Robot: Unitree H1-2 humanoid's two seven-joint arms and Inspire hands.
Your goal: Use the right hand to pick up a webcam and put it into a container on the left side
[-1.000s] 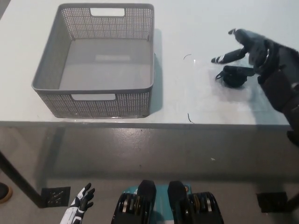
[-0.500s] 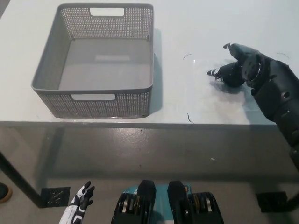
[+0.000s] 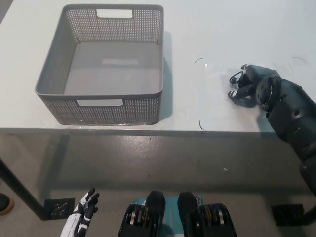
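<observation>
Down low, off the table, the white left hand [image 3: 83,211] hangs with its fingers spread and holds nothing; it rests. Up on the white table [image 3: 207,29], near the front edge on the right side, the black right hand [image 3: 257,88] lies over the webcam [image 3: 240,84]; the fingers are still open round it, and the hand hides most of the small dark thing; the webcam seems to sit on the table, not up in the air. This looks like the grabbing step. Next, I think the hand must squeeze well, lift, and carry it across to the left. The grey basket [image 3: 51,76] waits there, well apart from the hand, with nothing in it; the hand must clear the basket's wall before letting go.
</observation>
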